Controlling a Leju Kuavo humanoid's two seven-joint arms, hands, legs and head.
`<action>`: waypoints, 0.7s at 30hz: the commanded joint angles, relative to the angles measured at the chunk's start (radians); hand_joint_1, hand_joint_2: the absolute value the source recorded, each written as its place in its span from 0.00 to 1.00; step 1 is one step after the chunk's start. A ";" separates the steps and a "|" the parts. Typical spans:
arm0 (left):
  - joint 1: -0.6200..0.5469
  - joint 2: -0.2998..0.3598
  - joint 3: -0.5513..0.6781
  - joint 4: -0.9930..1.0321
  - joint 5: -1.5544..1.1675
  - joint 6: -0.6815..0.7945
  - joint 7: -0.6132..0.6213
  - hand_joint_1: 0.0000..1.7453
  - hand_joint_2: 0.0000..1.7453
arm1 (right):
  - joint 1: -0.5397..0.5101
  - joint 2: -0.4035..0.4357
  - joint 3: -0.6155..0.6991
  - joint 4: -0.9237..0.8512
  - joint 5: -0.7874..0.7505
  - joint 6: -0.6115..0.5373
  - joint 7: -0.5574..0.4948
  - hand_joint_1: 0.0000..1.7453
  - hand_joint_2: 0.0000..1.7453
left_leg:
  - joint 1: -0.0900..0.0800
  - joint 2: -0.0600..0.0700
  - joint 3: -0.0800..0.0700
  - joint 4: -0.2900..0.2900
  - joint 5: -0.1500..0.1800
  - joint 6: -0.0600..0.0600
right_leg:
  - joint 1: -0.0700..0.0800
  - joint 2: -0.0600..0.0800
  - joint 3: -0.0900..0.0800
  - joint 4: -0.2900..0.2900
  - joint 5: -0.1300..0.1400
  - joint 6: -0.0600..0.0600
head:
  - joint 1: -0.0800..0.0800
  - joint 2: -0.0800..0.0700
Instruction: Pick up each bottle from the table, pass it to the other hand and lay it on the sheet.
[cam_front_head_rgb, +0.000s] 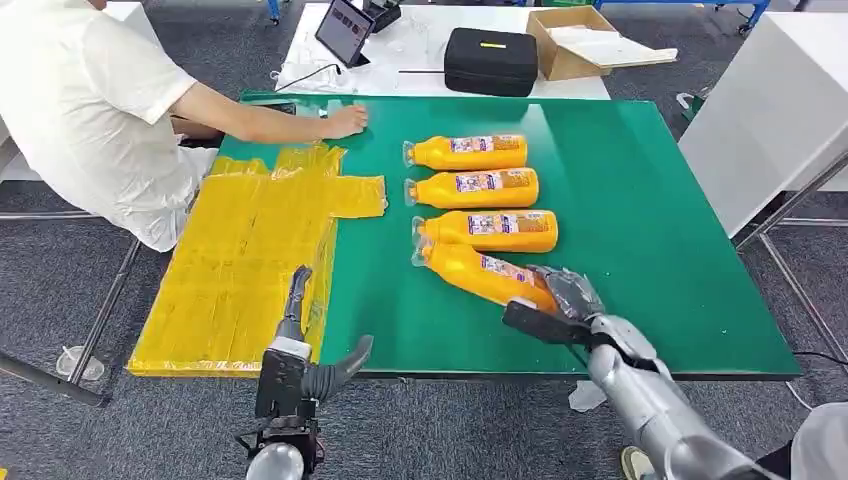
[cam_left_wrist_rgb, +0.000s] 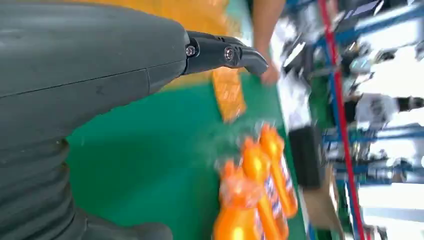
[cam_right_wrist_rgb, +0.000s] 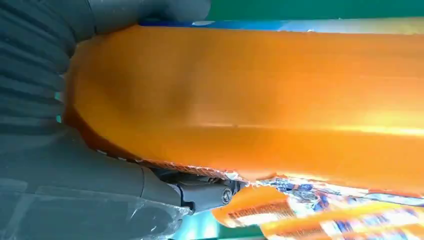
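Note:
Several orange bottles lie side by side on the green table (cam_front_head_rgb: 650, 230), caps pointing toward the yellow sheet (cam_front_head_rgb: 250, 260). The nearest bottle (cam_front_head_rgb: 480, 270) lies slanted, and my right hand (cam_front_head_rgb: 560, 300) grips its base end. In the right wrist view that bottle (cam_right_wrist_rgb: 250, 100) fills the space against my palm, with the thumb (cam_right_wrist_rgb: 205, 192) under it. The other bottles (cam_front_head_rgb: 480, 190) lie untouched behind it. My left hand (cam_front_head_rgb: 305, 350) hovers at the table's front edge beside the sheet, fingers (cam_left_wrist_rgb: 220, 52) apart and holding nothing.
A person in white sits at the far left, one hand (cam_front_head_rgb: 345, 120) resting on the table by the sheet's far end. Behind the green table a white one carries a tablet (cam_front_head_rgb: 345, 30), a black case (cam_front_head_rgb: 490, 60) and a cardboard box (cam_front_head_rgb: 570, 40). Another white table (cam_front_head_rgb: 770, 100) stands right.

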 joint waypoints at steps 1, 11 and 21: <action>0.012 0.026 0.030 0.025 0.257 -0.147 0.034 0.00 1.00 | 0.226 0.156 -0.107 -0.369 -0.098 -0.116 -0.074 1.00 1.00 | 0.000 0.004 0.001 -0.002 -0.002 -0.001 | 0.001 0.002 -0.001 0.000 -0.002 -0.004 | 0.000 0.000; 0.020 0.044 0.026 0.015 0.353 -0.182 0.041 0.00 1.00 | 0.281 0.168 -0.070 -0.478 -0.138 -0.151 -0.088 1.00 1.00 | 0.001 0.002 -0.012 -0.001 0.001 -0.002 | 0.001 0.000 -0.012 0.002 -0.003 -0.003 | 0.000 0.000; -0.001 0.063 -0.011 0.024 0.508 -0.464 0.068 0.00 1.00 | 0.209 0.221 0.032 -0.349 -0.174 -0.070 -0.125 1.00 1.00 | 0.000 0.004 -0.012 -0.001 0.000 -0.002 | 0.000 0.002 -0.013 0.001 -0.003 -0.003 | 0.000 0.000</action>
